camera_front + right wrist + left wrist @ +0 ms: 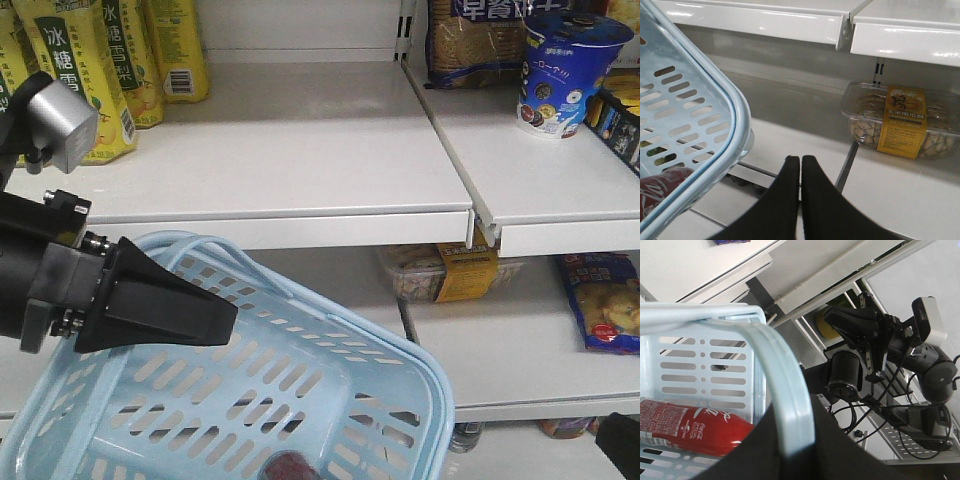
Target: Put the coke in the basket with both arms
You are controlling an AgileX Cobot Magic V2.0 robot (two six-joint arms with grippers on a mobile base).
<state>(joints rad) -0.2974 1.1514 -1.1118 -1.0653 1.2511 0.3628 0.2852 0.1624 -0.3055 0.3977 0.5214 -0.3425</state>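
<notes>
The basket (330,390) hangs tilted before the shelves (300,170), and the coke (690,427) lies on its side on the slotted bottom, red label up. The left end effector (790,460) is clamped on a basket handle (782,390) at the rim, with the coke just below and beside it inside. The right end effector (800,170) has its fingers pressed together on nothing, outside the basket's corner near a box of pastries (900,122).
</notes>
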